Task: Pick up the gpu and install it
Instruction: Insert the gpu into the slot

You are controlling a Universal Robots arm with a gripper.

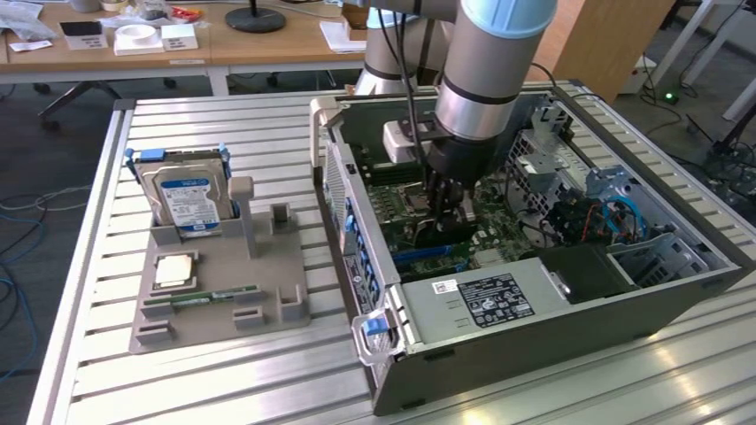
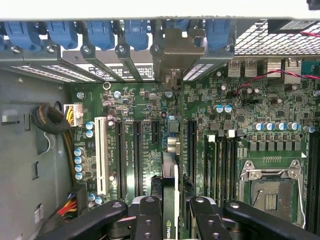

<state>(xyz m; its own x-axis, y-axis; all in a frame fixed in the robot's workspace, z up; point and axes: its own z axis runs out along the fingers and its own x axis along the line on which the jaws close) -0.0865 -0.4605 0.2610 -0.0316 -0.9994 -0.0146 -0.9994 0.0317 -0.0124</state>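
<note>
— Gripper [image 1: 449, 226] position?

— Down inside the open computer case [image 1: 532, 310], over the green motherboard [image 1: 390, 190], at the end of the arm [image 1: 484, 80] that comes in from above.

— Jaws?

— Closed on the gpu [image 2: 170, 175]. In the wrist view the card stands edge-on between the two black fingers [image 2: 149, 217], a narrow strip with one finger against each face.

— Where does the card sit on the board?

— Upright among the long expansion slots [image 2: 136, 150]. Its metal bracket [image 2: 172, 50] is up against the rear slot openings, among the blue latches [image 2: 100, 32]. Whether its lower edge is fully down in a slot, I cannot tell.

— Anything close by?

— The memory slots [image 2: 220, 165] run just beside it, and the processor socket [image 2: 270, 192] lies beyond them, apart from the card.

— Outside the case?

— On the exterior view's left a grey holder [image 1: 278, 283] rests on the slatted table [image 1: 236, 381]. A hard drive [image 1: 189, 199] stands upright in it, a processor chip [image 1: 175, 270] lies flat in front of the drive, and a green memory stick [image 1: 201, 298] lies just beside that chip.
</note>
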